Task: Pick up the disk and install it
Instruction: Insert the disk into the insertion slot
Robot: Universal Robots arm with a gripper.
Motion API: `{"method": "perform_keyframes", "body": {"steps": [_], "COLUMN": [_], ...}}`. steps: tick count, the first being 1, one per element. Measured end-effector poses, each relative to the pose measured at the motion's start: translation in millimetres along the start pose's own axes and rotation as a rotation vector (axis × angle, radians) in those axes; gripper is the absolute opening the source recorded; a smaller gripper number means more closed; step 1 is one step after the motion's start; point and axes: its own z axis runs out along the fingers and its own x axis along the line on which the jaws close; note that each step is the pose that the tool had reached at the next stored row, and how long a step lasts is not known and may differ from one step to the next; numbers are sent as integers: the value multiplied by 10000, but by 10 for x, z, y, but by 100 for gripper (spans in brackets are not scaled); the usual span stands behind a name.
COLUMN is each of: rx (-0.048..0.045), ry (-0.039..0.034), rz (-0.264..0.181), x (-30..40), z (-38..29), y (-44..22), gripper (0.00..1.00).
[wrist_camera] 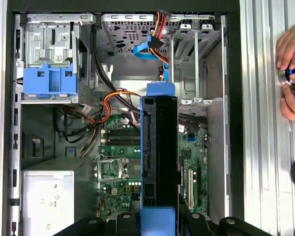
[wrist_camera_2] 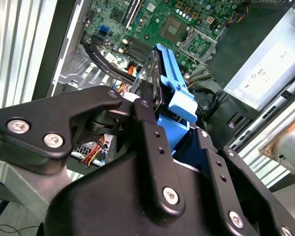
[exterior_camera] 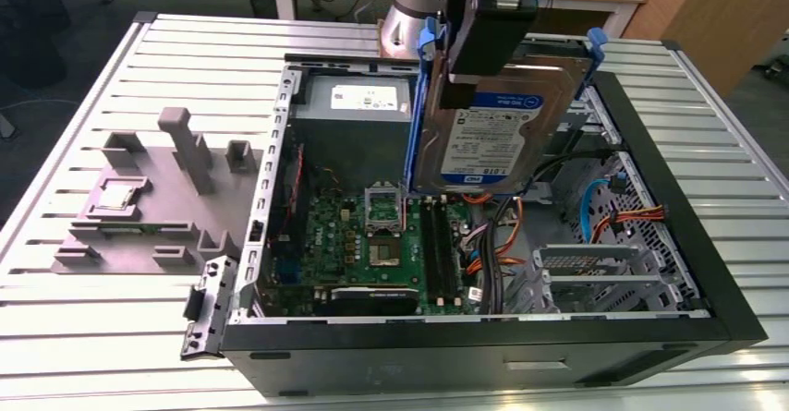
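And there it hung, the flat silver-grey metal disk (exterior_camera: 487, 139) with its white-and-blue label and blue plastic rails, upright in the air over the open black computer case (exterior_camera: 690, 272), its label turned to the exterior view. The black metal fingers (exterior_camera: 479, 55) had it by the upper end. The second wrist view gave the close look: the fingers (wrist_camera_2: 150, 142) were closed tight on the disk (wrist_camera_2: 173, 86), one on each flat face, with nothing else in the grip. Looking straight down, the first wrist view showed the disk (wrist_camera: 160, 147) edge-on, a narrow dark slab capped in blue, poised above the green motherboard (wrist_camera: 115, 167) and clear of everything inside the case. That view also took in a big grey power-supply box with a white sticker (wrist_camera: 44, 201), a blue plastic bracket (wrist_camera: 49, 81) sitting in a metal drive bay, and a person's hand (wrist_camera: 291, 49) on the slatted metal counter (wrist_camera: 265, 123) just outside the case wall. The exterior view added a grey moulded fixture (exterior_camera: 148, 199), lying on the counter off to the exterior view's left of the case.
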Motion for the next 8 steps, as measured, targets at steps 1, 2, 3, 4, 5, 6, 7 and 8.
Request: {"method": "perform_keyframes", "body": {"steps": [1,2,3,4,5,6,7,8], "rx": [0,0,0,0,0,0,0,1], "ry": [0,-1,-1,-1,-1,0,-1,-1], "rz": [1,1,0,0,0,0,0,0], "x": [0,1,1,1,1,0,-2,-4], "z": [0,0,0,0,0,0,-1,0], "y": [0,0,4,6,6,6,7,6], "gripper": [37,37,37,37,37,37,37,37]}}
